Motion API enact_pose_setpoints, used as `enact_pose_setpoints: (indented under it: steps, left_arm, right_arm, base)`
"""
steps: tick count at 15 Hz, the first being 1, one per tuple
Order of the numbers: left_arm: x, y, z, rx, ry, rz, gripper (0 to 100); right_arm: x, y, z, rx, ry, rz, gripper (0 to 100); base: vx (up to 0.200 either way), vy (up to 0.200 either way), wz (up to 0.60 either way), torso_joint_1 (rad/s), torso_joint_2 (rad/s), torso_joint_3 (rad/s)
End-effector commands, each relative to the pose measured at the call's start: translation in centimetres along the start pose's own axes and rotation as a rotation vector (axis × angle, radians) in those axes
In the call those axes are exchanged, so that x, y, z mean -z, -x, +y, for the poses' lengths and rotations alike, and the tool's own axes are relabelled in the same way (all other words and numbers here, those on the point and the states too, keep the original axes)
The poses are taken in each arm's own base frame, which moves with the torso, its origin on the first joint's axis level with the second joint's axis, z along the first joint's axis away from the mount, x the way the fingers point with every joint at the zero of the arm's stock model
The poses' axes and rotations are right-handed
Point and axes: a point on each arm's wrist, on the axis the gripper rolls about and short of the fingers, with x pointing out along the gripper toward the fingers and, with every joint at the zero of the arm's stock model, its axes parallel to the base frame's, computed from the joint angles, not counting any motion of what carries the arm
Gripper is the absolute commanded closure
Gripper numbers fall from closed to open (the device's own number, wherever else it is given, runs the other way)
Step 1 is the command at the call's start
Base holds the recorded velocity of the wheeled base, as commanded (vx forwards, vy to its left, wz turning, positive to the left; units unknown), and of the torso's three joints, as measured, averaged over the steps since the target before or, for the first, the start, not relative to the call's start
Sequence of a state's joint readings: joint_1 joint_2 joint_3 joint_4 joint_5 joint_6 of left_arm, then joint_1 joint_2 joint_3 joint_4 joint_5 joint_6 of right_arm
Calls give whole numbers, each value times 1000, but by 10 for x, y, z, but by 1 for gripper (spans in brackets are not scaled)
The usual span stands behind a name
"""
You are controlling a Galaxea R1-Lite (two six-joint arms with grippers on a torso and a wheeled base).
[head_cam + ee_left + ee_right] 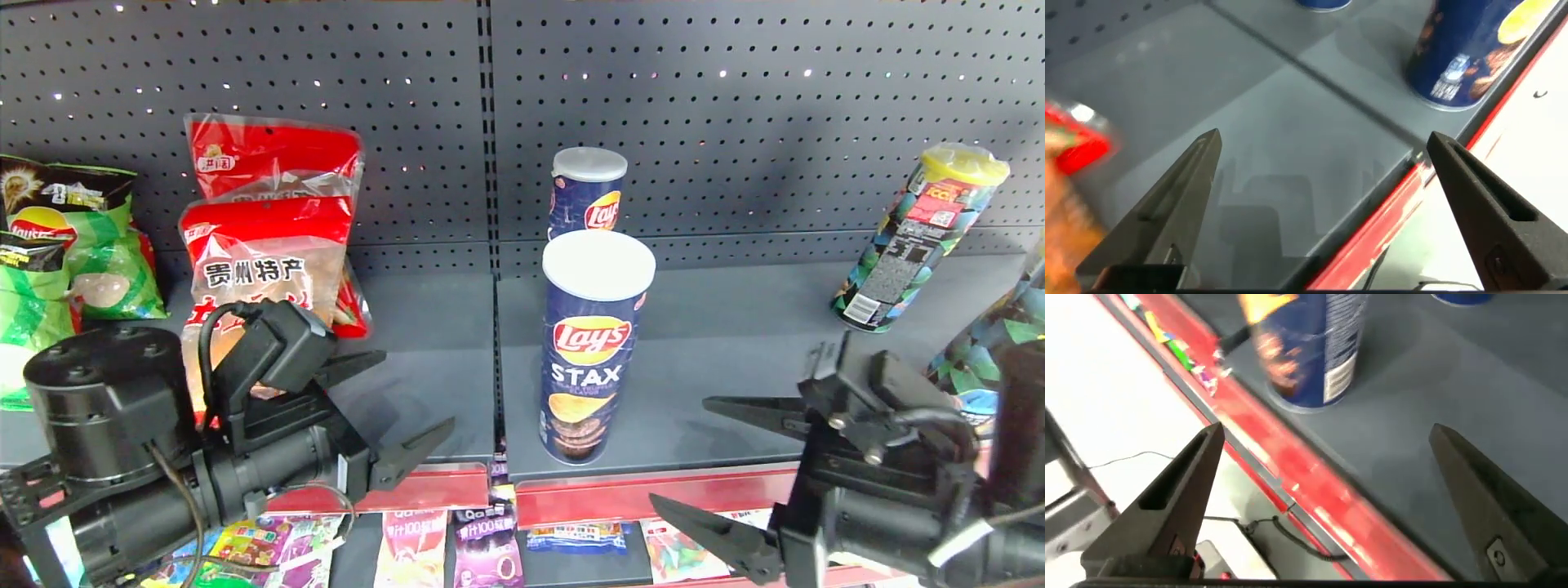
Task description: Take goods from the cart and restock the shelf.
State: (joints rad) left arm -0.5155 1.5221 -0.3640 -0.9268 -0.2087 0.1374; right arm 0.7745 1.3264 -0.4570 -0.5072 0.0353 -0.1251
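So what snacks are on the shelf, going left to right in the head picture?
Green crinkly chip bags, red plastic snack bags, front blue chip can with white lid, multicoloured can with yellow lid.

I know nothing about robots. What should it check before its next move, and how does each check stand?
1. Left gripper open and empty: ok.
2. Right gripper open and empty: ok.
3. Front blue can upright: ok.
4. Rear blue can upright: ok.
5. Yellow-lidded can upright: ok.
6. Bare shelf beside the red bags: ok.
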Motion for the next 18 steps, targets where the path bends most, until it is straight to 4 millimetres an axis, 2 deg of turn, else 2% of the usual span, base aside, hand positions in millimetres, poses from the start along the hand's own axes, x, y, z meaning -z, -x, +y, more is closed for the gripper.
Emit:
enact_pose_setpoints:
  steps: [1, 4, 6, 7, 8, 11, 18]
  left_arm:
    - [1, -23, 0, 22, 0, 22, 0]
    - [-1, -48, -6, 59, -8, 28, 0]
    - [-9, -61, -7, 70, -15, 5, 0]
    - [-9, -61, -7, 70, -15, 5, 0]
    - [-7, -66, -6, 70, -14, 11, 0]
    - [-7, -66, -7, 77, -14, 12, 0]
    - [-5, -71, -17, 113, -20, 22, 0]
  right_arm:
    - [7, 47, 4, 6, 32, -111, 0]
    - [26, 81, -1, 125, 15, -167, 0]
    - [24, 99, -6, 242, 14, -234, 0]
    - [24, 100, -6, 247, 15, -236, 0]
    - [23, 113, -10, 331, 20, -284, 0]
    - [30, 125, -13, 421, 2, -297, 0]
    - [38, 141, -10, 480, -19, -286, 0]
  base:
    - [0, 0, 0, 0, 0, 0]
    - [0, 0, 0, 0, 0, 0]
    - [0, 0, 0, 0, 0, 0]
    - [0, 0, 0, 0, 0, 0]
    - [0, 0, 0, 0, 0, 0]
    - [0, 0, 0, 0, 0, 0]
    - [0, 0, 0, 0, 0, 0]
